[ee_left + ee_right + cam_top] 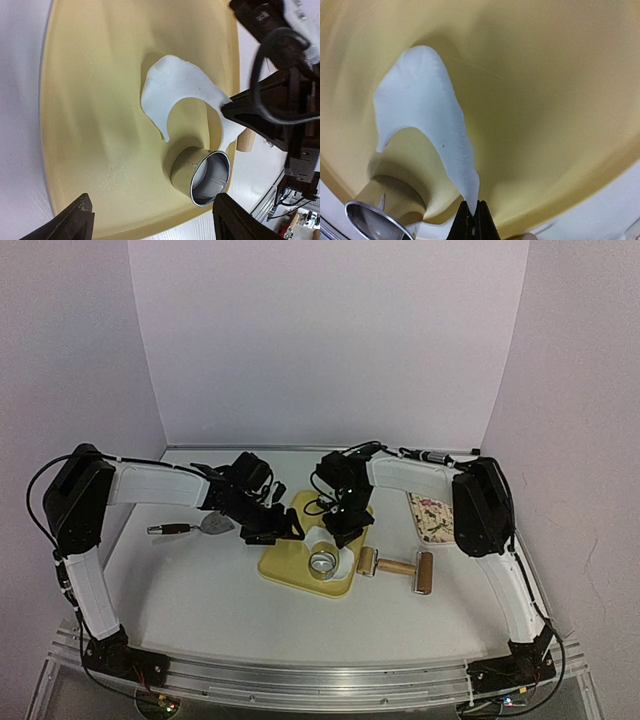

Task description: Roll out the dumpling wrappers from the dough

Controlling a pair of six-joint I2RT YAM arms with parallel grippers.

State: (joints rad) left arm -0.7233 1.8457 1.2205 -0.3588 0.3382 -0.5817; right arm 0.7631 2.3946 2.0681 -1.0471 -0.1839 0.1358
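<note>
Mia: White counter (200,590), pale walls. Where is the dough?
Tom: On the yellow cutting board (90,100) lies a thin white dough sheet (175,85) with a round bite cut out. It is just beside the ring cutter (210,177). A pale patch inside the ring may be a wrapper (201,172).
Mia: How will it handle?
Tom: Probably soft, floppy and easily torn, so grip an edge.
Mia: The pincers?
Tom: The right pincer (474,212) is clamped on the sheet's narrow tip. The left pincer (155,220) hovers over the board, spread wide, holding nothing.
</note>
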